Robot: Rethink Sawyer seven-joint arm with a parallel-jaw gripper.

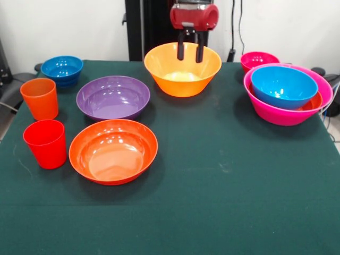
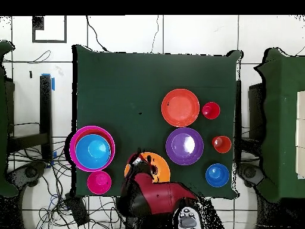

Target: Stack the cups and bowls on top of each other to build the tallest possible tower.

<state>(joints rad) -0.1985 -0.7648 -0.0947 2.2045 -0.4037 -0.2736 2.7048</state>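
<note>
My gripper (image 1: pixel 190 53) hangs open and empty over the far rim of the yellow-orange bowl (image 1: pixel 182 71); the overhead view shows it (image 2: pixel 138 160) above that bowl (image 2: pixel 156 169), which the arm partly hides. The tower (image 1: pixel 276 114) stands at the right: a large pink bowl holding a shallow red-orange bowl (image 1: pixel 314 103) and a blue bowl (image 1: pixel 283 86). A small pink-red bowl (image 1: pixel 259 60) sits behind it. At the left are a purple bowl (image 1: pixel 113 97), a red-orange bowl (image 1: pixel 113 150), a blue bowl (image 1: pixel 62 69), an orange cup (image 1: pixel 40 98) and a red cup (image 1: pixel 45 143).
The dark green table (image 1: pixel 228 180) carries everything. The robot's black pedestal (image 1: pixel 146 26) stands behind the yellow-orange bowl. Cables and dark chairs lie round the table in the overhead view.
</note>
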